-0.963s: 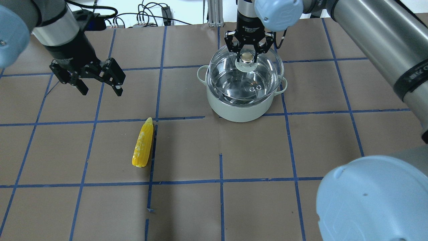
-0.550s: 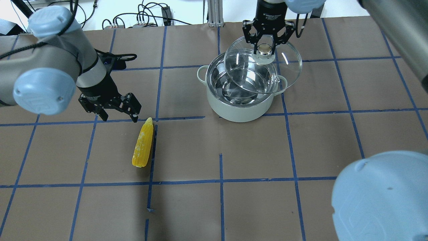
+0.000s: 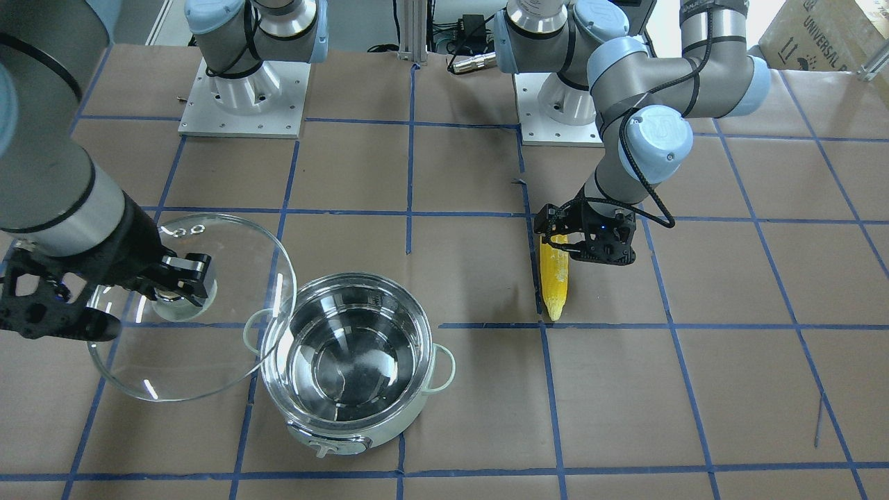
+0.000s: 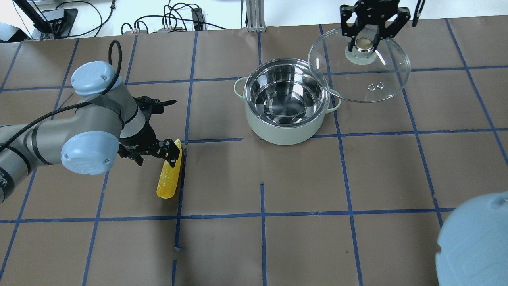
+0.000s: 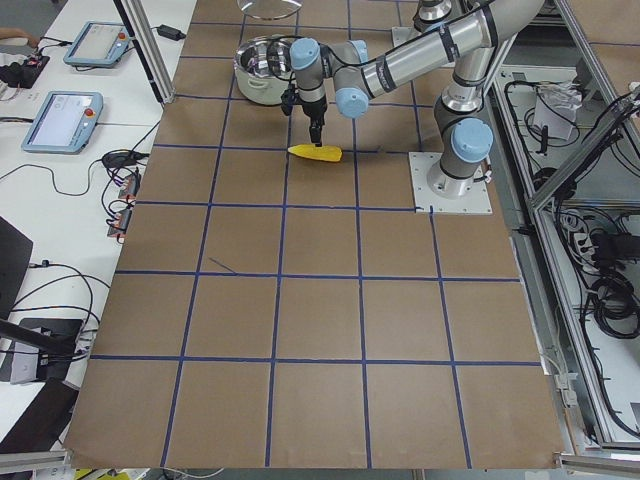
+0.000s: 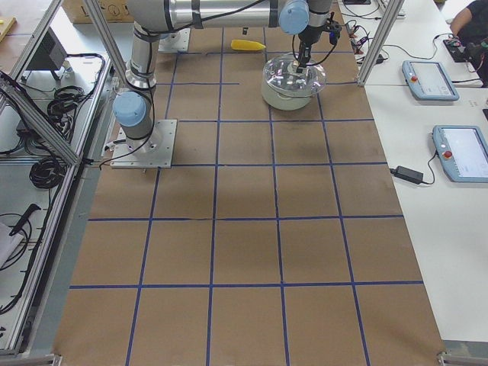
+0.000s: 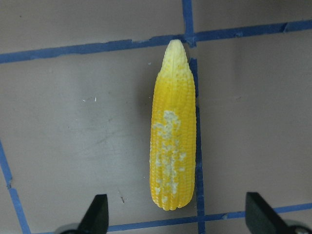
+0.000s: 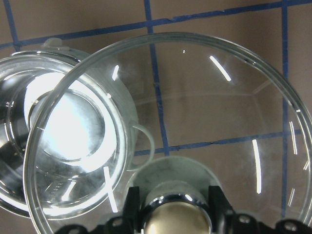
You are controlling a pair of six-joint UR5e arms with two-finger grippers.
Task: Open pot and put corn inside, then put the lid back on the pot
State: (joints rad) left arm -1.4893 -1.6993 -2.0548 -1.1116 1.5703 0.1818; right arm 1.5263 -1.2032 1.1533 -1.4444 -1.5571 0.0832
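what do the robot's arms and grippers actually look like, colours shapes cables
The left arm and right arm are silver-grey tubes with black bands and pale blue round joint caps. A black cable loops along the left arm. The left gripper and right gripper are black two-finger linkages.

Left arm (image 5: 400,65) above corn (image 5: 315,153); pot (image 5: 262,72), lid (image 5: 270,10) beyond.

You see a table (image 4: 301,246) covered in brown paper, with blue tape (image 4: 262,216) lines making big squares. The corn (image 4: 166,184) lies flat on the left side, just beside one blue line, its pointy tip at the far end. The pot (image 4: 283,129) stands upright farther back, near the middle, on a blue line, well apart from the corn.
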